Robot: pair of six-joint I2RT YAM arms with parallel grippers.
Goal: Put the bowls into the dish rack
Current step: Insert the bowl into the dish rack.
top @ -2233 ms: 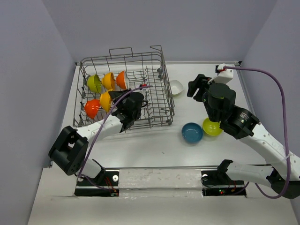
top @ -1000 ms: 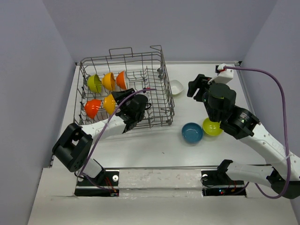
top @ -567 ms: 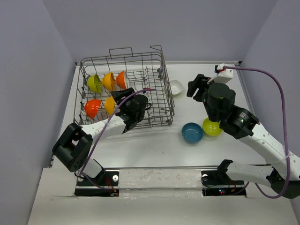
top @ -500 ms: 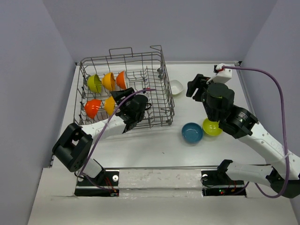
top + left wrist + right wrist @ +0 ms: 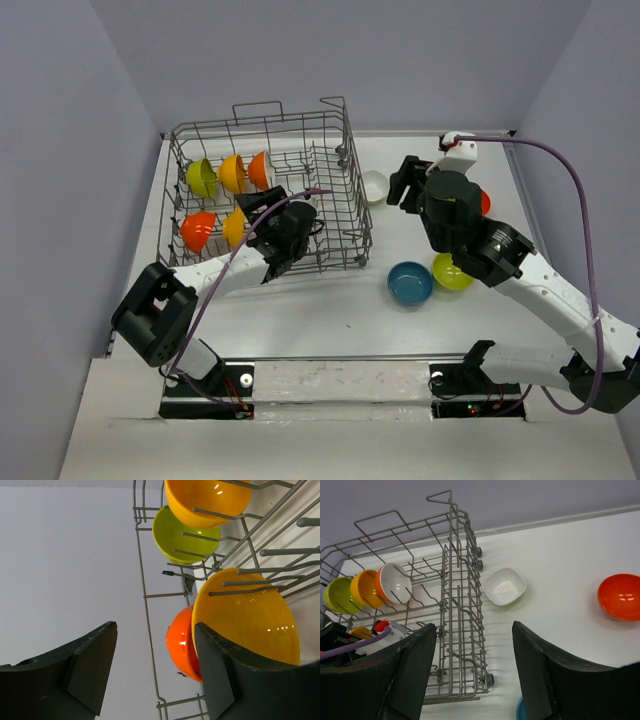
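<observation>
Since the dish rack (image 5: 320, 190) at the table's (image 5: 330, 320) far-left corner already holds five bowls (image 5: 231, 172) on edge, I'd call this just past halfway, with four left to load. Left tool (image 5: 155, 630) is inside the rack, jaws wide apart and gripping nothing. The orange-yellow bowl (image 5: 245, 620) stands just beside its right finger and looks released. Right tool (image 5: 473, 626) hovers over the table right of the rack, jaws wide, empty.

Remaining, all on the right half:
- white bowl (image 5: 504, 586), just beside the rack's right wall
- red-orange bowl (image 5: 620, 596), nearer the right edge
- teal bowl (image 5: 410, 283) and lime bowl (image 5: 455, 272), side by side, closer to the near edge

White bowl looks like the easiest next pick.
</observation>
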